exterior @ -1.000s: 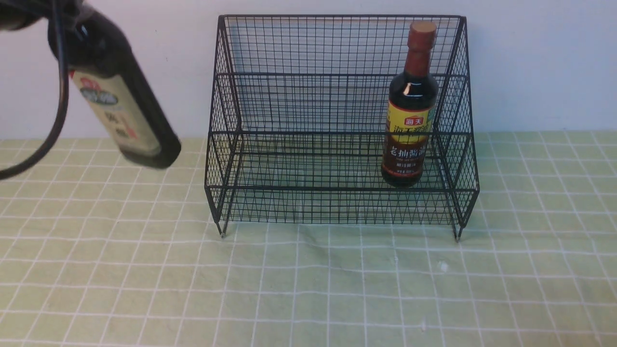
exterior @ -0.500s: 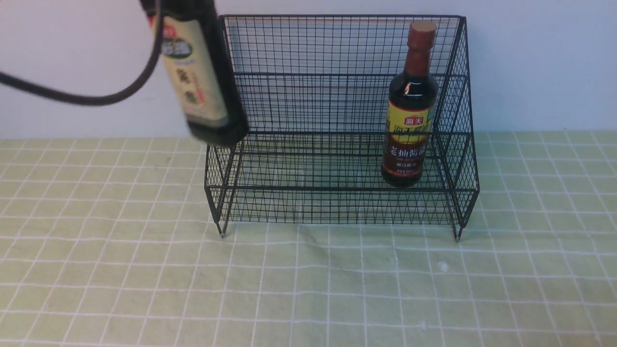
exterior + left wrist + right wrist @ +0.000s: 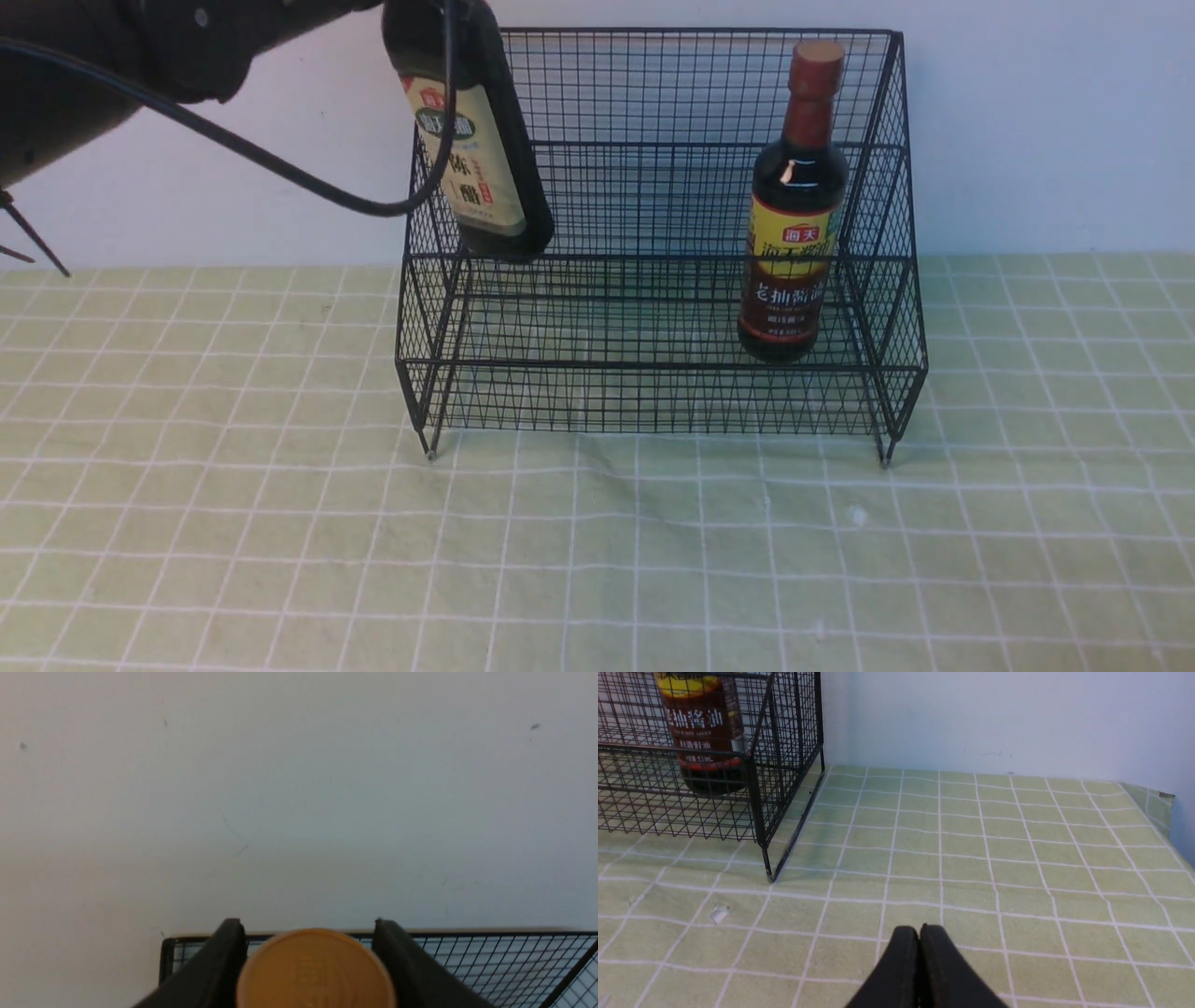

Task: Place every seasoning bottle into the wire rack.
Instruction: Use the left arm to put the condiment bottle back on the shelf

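Tablecloth (image 3: 597,560): green check, lay across the nearest ground from 3 to 9 o'clock.
Right gripper (image 3: 919,934): low over the cloth off the rack's 3 o'clock end, jaws pressed together, nothing between them.
Wire rack (image 3: 653,397): stood on its short feet at 12 o'clock of the cloth, open front towards the robot.
Round bottle (image 3: 794,224): upright on the lower tier near the rack's 3 o'clock end, already placed.
Squarish bottle (image 3: 481,159): in the air at 11 o'clock, overlapping the rack's 9 o'clock side wall. It was tilted, base swung towards 5 o'clock. Could not tell if the base had cleared the wall to the inside.
Left gripper (image 3: 307,926): fingers on either side of the gold cap (image 3: 315,970), clamped on the squarish bottle high up, near its top.
Cable (image 3: 280,168): black loop hanging across the front of the held bottle.
Wall (image 3: 1027,140): pale, close behind the rack.
Step in hand: judged to be carrying the second bottle in for placement; half the task done.
Method: shift further towards 3 o'clock until the base is well inside the side wall. Bring the bottle upright before lowering, then lower slowly onto a tier, well apart from the round bottle.
Risk: a tilted base could catch on a rail or the wall; release only once it is seated flat.
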Robot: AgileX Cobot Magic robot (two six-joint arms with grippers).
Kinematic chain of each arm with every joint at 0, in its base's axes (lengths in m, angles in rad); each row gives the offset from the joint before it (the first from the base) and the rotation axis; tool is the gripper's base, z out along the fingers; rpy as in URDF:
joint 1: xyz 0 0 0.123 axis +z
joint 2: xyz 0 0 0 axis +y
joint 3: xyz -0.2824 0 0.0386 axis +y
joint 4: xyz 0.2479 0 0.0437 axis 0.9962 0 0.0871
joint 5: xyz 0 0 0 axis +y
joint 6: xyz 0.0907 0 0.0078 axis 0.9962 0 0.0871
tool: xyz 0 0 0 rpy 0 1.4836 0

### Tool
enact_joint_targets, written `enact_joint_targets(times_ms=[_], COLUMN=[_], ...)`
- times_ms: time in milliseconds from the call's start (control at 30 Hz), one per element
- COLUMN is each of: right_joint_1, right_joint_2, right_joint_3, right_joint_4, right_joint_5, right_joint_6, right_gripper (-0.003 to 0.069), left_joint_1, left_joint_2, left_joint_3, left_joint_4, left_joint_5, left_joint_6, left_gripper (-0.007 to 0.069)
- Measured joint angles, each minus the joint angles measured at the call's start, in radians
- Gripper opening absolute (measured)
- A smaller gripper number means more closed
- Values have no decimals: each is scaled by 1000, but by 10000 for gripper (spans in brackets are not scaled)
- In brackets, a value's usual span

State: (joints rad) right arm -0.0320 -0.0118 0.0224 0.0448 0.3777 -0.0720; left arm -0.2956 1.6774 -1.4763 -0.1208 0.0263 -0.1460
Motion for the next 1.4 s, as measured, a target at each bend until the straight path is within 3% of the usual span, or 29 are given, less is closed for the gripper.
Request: enact_joint_targets(times_ms=[433,900,1000,1167,1300,1400], right_joint_1=[0,0,0,0,0,0], right_joint_2=[0,0,0,0,0,0], right_joint_3=[0,0,0,0,0,0], right_joint_4=[0,0,0,0,0,0], right_joint_5=[0,0,0,0,0,0], right_joint_6=[-17,-18,-18,-18,-18,-18], right_gripper=[-15,-15,-15,-15,-15,-15], left_joint_1=[0,0,0,-1,-1,0], left_joint_2=[78,108,107,84,50,23], left_joint_3=[0,-1,-3,-5,-7,-9], left_joint_4=[1,1,1,1,1,1], left_joint_5=[128,104,99,105,119,135], left_joint_6=[4,11,21,67,122,153], left_gripper=[309,310,367,542,596,593])
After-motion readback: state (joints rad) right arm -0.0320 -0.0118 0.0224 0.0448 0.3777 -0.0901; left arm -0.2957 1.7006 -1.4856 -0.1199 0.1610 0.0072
